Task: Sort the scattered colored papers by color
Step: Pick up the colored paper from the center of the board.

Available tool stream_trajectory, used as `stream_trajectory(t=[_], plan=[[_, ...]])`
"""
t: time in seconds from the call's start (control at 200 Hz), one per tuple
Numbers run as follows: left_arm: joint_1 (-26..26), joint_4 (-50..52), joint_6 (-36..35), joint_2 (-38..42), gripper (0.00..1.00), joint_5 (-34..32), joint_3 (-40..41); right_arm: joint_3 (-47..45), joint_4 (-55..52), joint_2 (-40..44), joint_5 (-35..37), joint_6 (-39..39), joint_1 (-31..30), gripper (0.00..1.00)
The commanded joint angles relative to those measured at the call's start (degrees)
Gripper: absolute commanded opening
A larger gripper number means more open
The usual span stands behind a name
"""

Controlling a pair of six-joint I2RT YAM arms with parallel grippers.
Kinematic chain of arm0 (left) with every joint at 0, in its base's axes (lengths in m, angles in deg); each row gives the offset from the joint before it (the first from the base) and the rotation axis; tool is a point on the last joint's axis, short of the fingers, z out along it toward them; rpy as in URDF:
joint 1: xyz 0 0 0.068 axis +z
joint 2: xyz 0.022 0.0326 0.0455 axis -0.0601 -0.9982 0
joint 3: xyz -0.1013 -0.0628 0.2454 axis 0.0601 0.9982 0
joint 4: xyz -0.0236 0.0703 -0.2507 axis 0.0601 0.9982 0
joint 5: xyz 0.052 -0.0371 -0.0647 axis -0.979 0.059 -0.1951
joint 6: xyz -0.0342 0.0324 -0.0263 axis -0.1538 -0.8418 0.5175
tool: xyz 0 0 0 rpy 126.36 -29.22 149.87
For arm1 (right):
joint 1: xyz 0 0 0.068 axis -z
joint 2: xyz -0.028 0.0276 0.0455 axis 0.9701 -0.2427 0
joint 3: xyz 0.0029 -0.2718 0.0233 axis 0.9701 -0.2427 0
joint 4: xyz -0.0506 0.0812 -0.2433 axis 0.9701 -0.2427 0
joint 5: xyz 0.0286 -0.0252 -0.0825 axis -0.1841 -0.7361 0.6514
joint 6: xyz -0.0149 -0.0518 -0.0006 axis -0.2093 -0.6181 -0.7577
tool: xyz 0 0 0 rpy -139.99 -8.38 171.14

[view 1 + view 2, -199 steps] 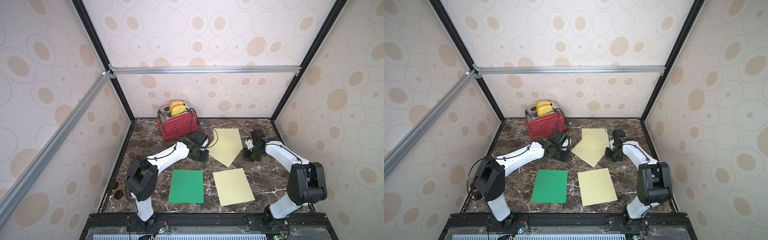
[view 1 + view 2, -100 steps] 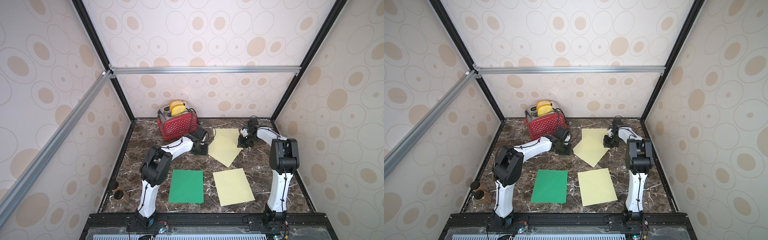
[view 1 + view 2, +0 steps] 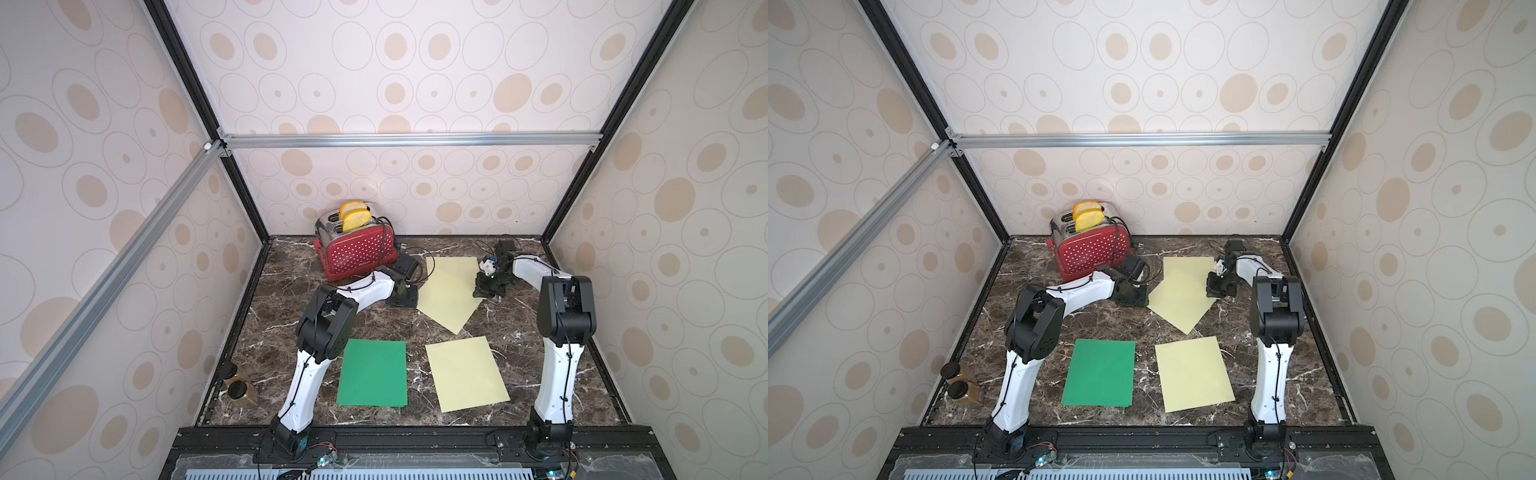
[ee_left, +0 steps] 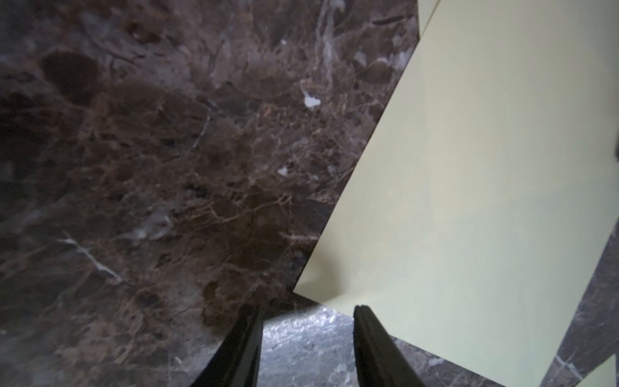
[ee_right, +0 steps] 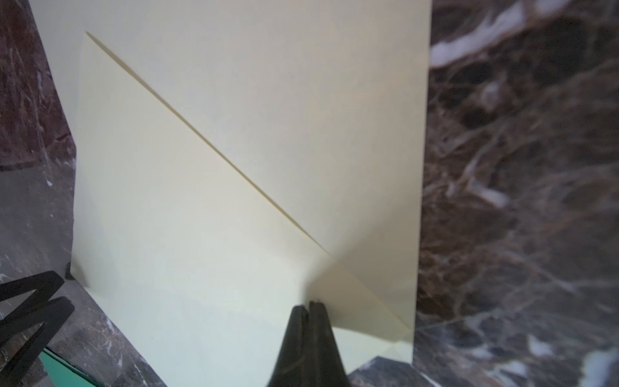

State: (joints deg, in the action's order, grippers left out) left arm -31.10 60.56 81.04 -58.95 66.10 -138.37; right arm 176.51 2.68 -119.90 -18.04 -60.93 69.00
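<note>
Sheets of paper lie in three places on the dark marble table (image 3: 286, 291). Nearest the front, a green sheet (image 3: 372, 372) lies flat beside the left arm's base. A front cream sheet (image 3: 465, 372) lies just beside it toward the right arm, with a strip of marble between the two. Farther back, two more cream papers overlap: a squared cream sheet (image 3: 457, 268) underneath and a tilted cream sheet (image 3: 446, 309) turned cornerwise on top, its edge running slantwise across the lower one.

The left gripper (image 3: 405, 300) is down close in front of the red toaster (image 3: 357, 255), at the corner of that pair nearest it. Two toast slices (image 3: 356, 219) stand in the toaster's slots. From the wrist camera the jaws stand apart, with bare marble showing between them. One finger (image 4: 368, 335) sits over the cream paper's edge, and nothing is held.

The right gripper (image 3: 482, 293) is low at the pair's opposite side, toward the right wall. Its jaws are clenched tight together, with the tips on the cream paper at the tilted sheet's corner. Whether any paper is nipped between them I cannot tell. Two small dark-lidded jars (image 3: 237, 388) stand by the left wall near the front.
</note>
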Motion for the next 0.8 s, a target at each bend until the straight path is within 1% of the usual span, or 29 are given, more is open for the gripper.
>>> stream_trajectory(t=[0.0, 0.05, 0.13, 0.205, 0.341, 0.411, 0.511, 0.576, 0.681, 0.746, 0.796], plan=[[-0.17, 1.25, 2.17, -2.42, 0.48, -0.31, -1.68, 1.02, -0.99, -1.60, -0.88, 0.46, 0.19, 0.00], [-0.17, 0.41, 3.03, -2.87, 0.49, 1.25, -1.42, 1.10, -0.98, -1.69, -0.85, 0.51, 0.19, 0.00], [-0.17, -2.64, 5.22, -3.48, 0.49, 5.59, -0.25, 1.08, -0.95, -1.77, -0.83, 0.42, 0.19, 0.00], [-0.24, -6.99, 8.29, -3.59, 0.49, 10.14, 1.81, 1.07, -1.05, -1.80, -0.80, 0.42, 0.28, 0.00], [-0.17, -13.87, 13.87, -3.50, 0.49, 15.84, 5.70, 1.12, -0.91, -1.77, -0.85, 0.58, 0.28, 0.00], [-0.21, -19.88, 17.46, -3.69, 0.49, 19.47, 8.28, 0.90, -0.61, -1.82, -1.07, 0.75, 0.28, 0.00], [-0.24, -28.76, 22.51, -4.05, 0.50, 22.78, 11.43, 0.77, -0.50, -1.92, -1.18, 0.86, 0.27, 0.00], [-0.19, -37.90, 27.09, -3.76, 0.50, 24.47, 14.41, 0.69, -0.34, -1.89, -1.33, 0.86, 0.28, 0.00], [-0.11, -59.02, 40.07, -4.30, 0.50, 25.91, 19.22, 0.73, -0.32, -1.95, -1.42, 0.80, 0.24, 0.00], [-0.08, -74.42, 49.65, -5.47, 0.51, 24.00, 22.44, 0.70, -0.25, -2.01, -1.51, 0.84, 0.27, 0.00], [-0.19, -84.65, 57.96, -6.69, 0.52, 20.73, 24.85, 0.71, -0.24, -2.06, -1.58, 0.79, 0.28, 0.00]])
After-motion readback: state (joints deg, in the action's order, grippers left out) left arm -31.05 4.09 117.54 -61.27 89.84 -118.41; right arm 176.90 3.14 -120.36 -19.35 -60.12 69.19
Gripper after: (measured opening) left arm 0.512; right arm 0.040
